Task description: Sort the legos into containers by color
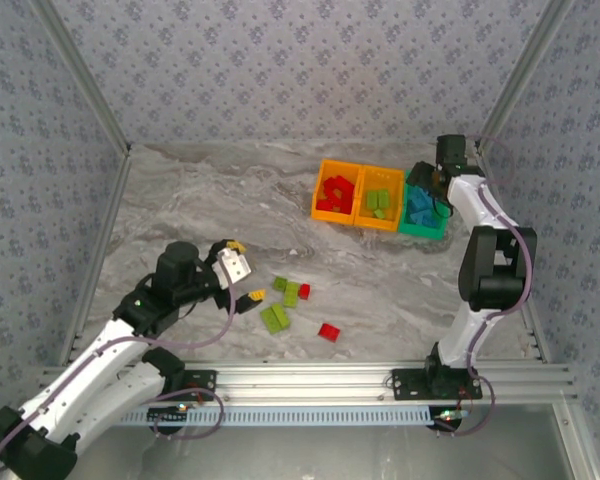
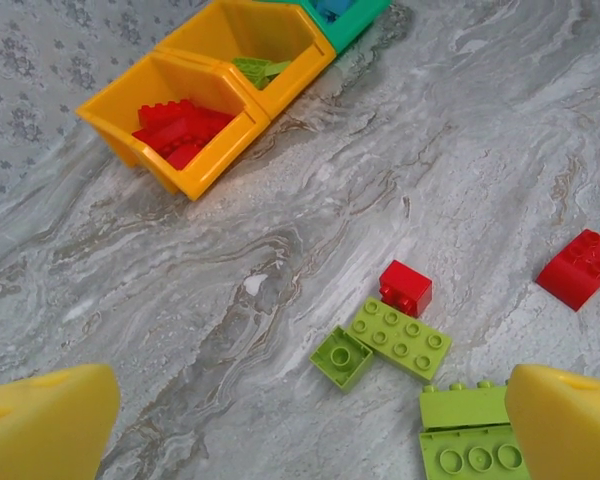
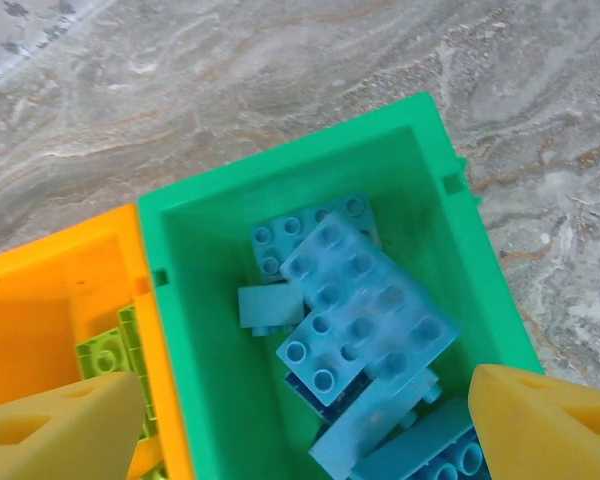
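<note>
Three containers stand joined at the back right: an orange bin with red legos, an orange bin with lime legos, and a green bin with blue legos. My right gripper hovers open over the green bin, above a pile of blue bricks. Loose on the table are lime bricks and two red ones. My left gripper stands open just left of them. Ahead of my left gripper lie a lime 2x4, an upturned lime 2x2 and a small red brick.
Patterned walls close in the table on three sides, and the bins sit near the back wall. An aluminium rail runs along the near edge. Bare marbled tabletop stretches between the loose bricks and the bins.
</note>
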`<state>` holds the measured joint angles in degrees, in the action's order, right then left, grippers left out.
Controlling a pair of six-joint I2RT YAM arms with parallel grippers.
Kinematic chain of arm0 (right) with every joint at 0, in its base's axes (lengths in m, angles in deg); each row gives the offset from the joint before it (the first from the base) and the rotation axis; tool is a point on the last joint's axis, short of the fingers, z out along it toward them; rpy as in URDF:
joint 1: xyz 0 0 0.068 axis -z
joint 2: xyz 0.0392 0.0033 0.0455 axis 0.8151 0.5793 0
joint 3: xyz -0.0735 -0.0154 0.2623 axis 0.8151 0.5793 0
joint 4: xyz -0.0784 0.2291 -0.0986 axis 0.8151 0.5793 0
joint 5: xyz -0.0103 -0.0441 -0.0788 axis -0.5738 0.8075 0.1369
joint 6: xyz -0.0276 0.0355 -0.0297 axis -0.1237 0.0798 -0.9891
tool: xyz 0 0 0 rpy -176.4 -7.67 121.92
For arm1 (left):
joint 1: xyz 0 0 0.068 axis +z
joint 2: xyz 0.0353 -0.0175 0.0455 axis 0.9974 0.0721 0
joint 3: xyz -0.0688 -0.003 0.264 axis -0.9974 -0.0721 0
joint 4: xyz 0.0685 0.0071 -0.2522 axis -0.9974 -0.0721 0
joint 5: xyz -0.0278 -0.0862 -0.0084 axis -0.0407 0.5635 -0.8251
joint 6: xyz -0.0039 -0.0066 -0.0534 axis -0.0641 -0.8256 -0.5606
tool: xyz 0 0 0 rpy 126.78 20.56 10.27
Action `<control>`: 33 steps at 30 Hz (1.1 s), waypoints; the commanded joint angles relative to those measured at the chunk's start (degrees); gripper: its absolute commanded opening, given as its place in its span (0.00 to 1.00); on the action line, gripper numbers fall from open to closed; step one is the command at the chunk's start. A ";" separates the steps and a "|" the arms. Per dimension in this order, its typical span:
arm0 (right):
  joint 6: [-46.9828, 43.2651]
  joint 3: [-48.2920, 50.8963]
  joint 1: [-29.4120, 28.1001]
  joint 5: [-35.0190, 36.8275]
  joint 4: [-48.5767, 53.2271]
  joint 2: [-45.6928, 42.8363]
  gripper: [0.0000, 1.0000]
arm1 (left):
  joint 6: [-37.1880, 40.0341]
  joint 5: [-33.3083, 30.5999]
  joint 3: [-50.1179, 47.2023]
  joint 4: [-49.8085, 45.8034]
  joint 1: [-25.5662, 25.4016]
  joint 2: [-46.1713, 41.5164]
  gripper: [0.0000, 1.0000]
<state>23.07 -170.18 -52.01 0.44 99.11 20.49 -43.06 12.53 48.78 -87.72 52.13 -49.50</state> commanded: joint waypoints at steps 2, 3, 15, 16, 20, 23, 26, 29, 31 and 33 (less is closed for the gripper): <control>-1.15 -0.01 -1.67 -1.64 4.58 -6.18 0.86 | 2.56 2.79 -0.25 -0.87 0.27 -1.81 0.99; -1.58 1.79 -2.65 -1.61 4.88 -8.33 0.86 | 4.87 4.32 -0.50 -2.20 0.31 -2.24 0.99; -6.63 32.01 -37.08 -5.97 13.79 -45.85 0.89 | 19.37 10.65 -4.39 -7.48 -2.26 -4.36 0.99; -6.16 32.78 -41.35 -5.85 15.56 -46.77 0.89 | 19.92 11.40 -4.51 -7.74 -2.29 -3.78 0.99; -3.57 34.81 -55.81 -4.91 19.35 -44.83 0.92 | 22.08 14.19 -4.00 -9.64 -2.34 -0.35 0.99; -3.88 35.44 -62.81 -4.27 20.88 -37.86 0.96 | 22.97 15.36 -3.61 -10.40 -2.37 1.18 0.99; -4.72 34.80 -66.47 -2.44 20.34 -29.34 0.96 | 23.14 15.26 -4.17 -9.96 -2.43 0.99 0.99; -5.55 32.49 -68.75 0.58 18.85 -21.67 0.94 | 22.92 14.32 -4.44 -9.73 -2.47 1.21 0.99; -6.11 31.66 -69.41 0.83 17.01 -17.67 0.90 | 22.84 14.18 -4.49 -9.80 -2.61 1.20 0.99; -7.17 31.56 -69.51 0.40 15.44 -15.10 0.84 | 22.97 13.96 -4.57 -9.65 -2.82 1.04 0.99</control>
<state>17.54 -136.72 -121.10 -1.02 115.50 3.42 -21.46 24.86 44.34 -96.83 49.99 -47.93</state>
